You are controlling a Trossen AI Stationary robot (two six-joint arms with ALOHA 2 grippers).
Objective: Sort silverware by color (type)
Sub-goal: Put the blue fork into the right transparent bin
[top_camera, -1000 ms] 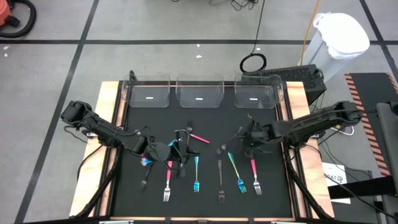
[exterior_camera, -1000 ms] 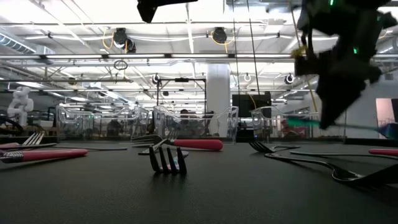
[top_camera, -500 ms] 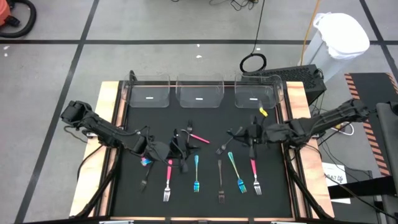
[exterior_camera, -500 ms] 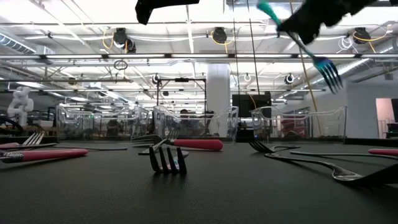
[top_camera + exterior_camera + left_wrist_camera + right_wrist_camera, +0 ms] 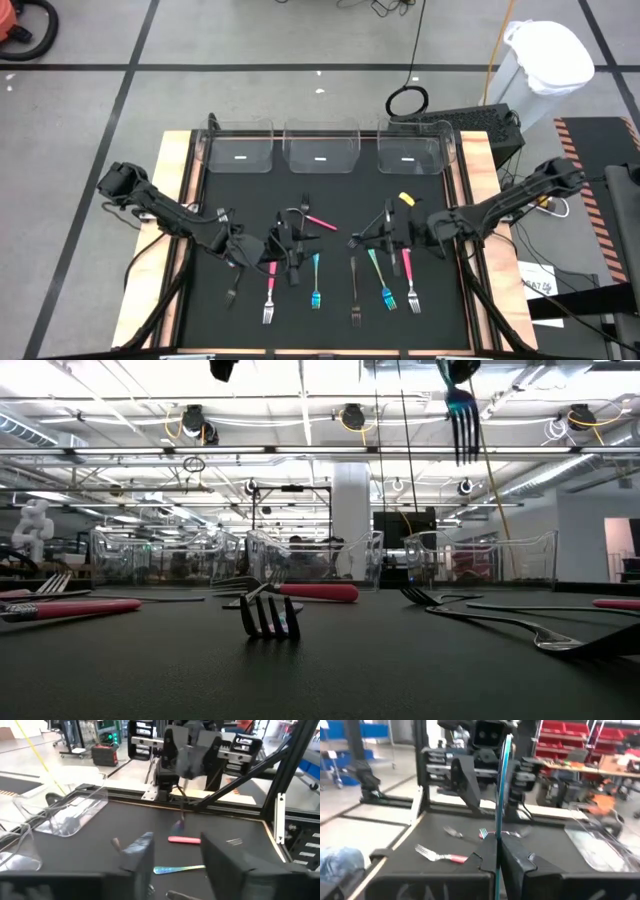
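bins: three clear bins (image 5: 321,148) along mat's far edge | white bag (image 5: 548,55) on floor

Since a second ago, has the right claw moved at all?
Yes. In the overhead view the right gripper, shut on a teal fork, has slid left, away from the wooden table edge, toward the middle of the mat.

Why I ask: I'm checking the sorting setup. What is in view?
Clear bins: three, clear, along the mat's back edge.
Pink-handled pieces: three, silver heads; two at the front, one mid-mat.
Teal forks: two, lying at the front.
Held teal fork: one, lifted, tines down.
Black fork: one, front centre; others near the arms hard to count.
Mat: one, black, on the wooden table.
White bagged bin: one, on the floor at back right.
Left gripper: open, empty, over the mat's left middle.
Right gripper: shut on the held teal fork.
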